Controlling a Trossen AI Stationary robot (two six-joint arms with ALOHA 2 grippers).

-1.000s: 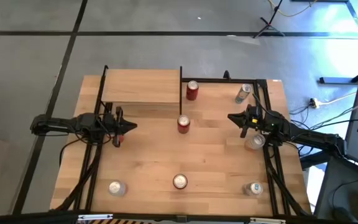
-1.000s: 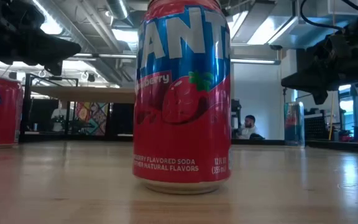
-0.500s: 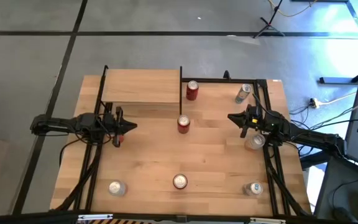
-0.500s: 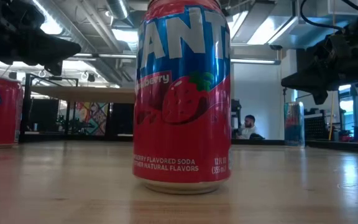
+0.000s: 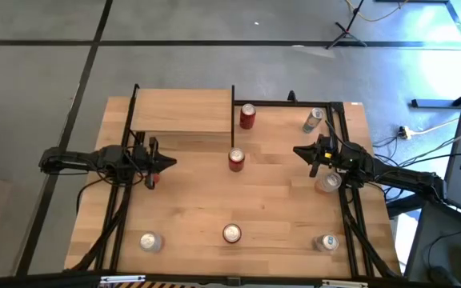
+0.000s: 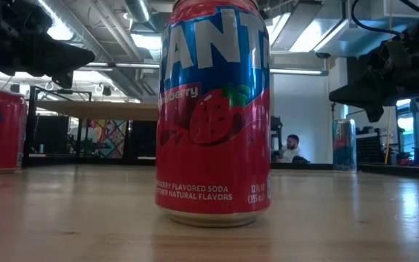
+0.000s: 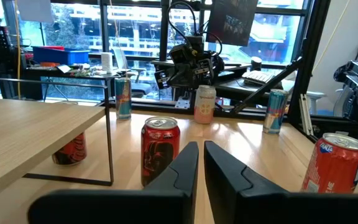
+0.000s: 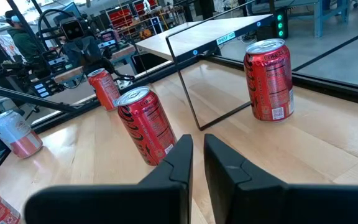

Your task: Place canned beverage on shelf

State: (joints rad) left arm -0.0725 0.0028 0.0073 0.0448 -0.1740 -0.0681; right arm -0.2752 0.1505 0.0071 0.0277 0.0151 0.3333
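Several drink cans stand upright on the wooden tabletop. A red can (image 5: 236,160) stands at the middle, between both grippers; it also shows in the left wrist view (image 7: 160,151) and the right wrist view (image 8: 148,126). Another red can (image 5: 248,116) stands just right of the shelf (image 5: 182,112), a light-wood board on thin black posts at the far left. My left gripper (image 5: 169,162) hovers left of the middle can, shut and empty (image 7: 201,158). My right gripper (image 5: 300,152) hovers to the can's right, shut and empty (image 8: 197,155).
A strawberry soda can (image 5: 231,233) stands at the near middle, filling the low view (image 6: 213,116). Other cans stand at the near left (image 5: 150,241), the near right (image 5: 327,242), the far right (image 5: 314,120), below my right arm (image 5: 327,182) and by my left gripper (image 5: 152,178).
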